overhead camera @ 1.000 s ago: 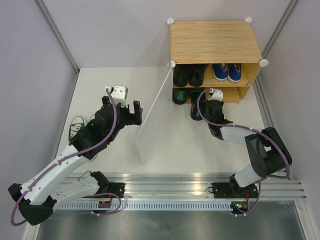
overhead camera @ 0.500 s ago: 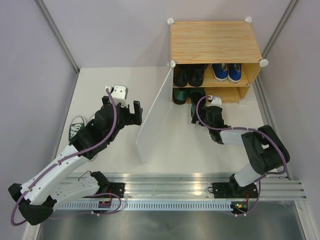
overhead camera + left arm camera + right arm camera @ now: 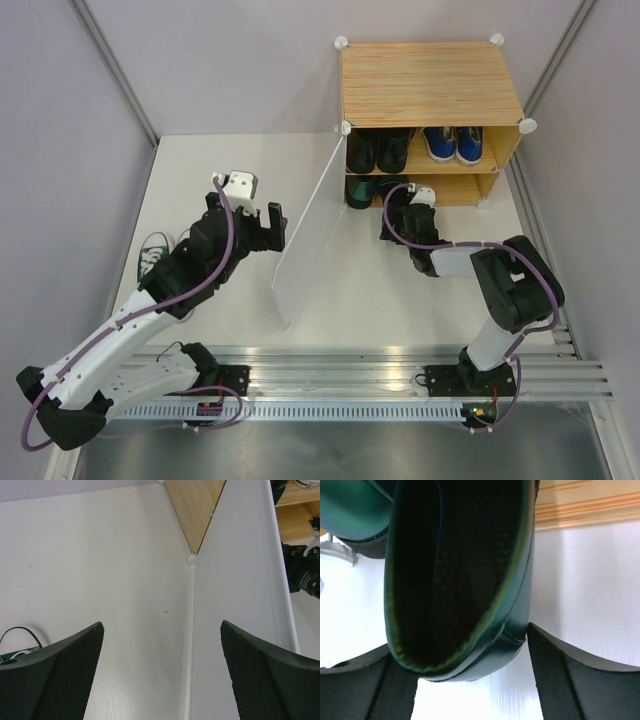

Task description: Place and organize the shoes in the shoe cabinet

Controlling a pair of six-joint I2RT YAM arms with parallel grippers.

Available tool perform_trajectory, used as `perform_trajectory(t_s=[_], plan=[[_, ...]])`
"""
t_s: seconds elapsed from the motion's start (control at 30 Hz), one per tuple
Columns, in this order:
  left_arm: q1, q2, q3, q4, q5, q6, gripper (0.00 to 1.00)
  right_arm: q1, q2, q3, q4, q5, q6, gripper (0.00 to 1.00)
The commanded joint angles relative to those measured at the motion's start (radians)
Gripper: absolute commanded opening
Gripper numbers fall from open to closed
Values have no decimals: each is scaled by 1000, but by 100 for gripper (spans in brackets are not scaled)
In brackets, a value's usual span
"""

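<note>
The shoe cabinet (image 3: 430, 80) stands at the back right with its white door panel (image 3: 305, 240) swung open. Black dress shoes (image 3: 378, 148) and blue sneakers (image 3: 452, 143) sit on the upper shelf. One dark green leather shoe (image 3: 360, 190) is on the lower shelf. Its mate (image 3: 460, 570) lies at the shelf mouth, heel toward me. My right gripper (image 3: 459, 642) is closing on that heel, one finger on each side. My left gripper (image 3: 162, 680) hangs open and empty left of the door. A green white-toed sneaker (image 3: 152, 255) lies by the left arm.
The open door panel (image 3: 240, 605) stands between the two arms, its lower edge on the table. Grey walls close in on both sides. The sneaker's white toe (image 3: 22, 637) shows beside my left finger.
My right gripper has moved down and its jaws have narrowed onto the green shoe's heel. The left arm has not moved.
</note>
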Motion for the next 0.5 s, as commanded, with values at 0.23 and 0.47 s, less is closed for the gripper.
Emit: perform_trajectory(t_s=[0.23,0.47], plan=[[-4,-6,0,34,10,19,99,3,19,62,-42,40,17,56],[-4,-11,-2,36,4,23,100,3,-41,144,-126,67,10,26]])
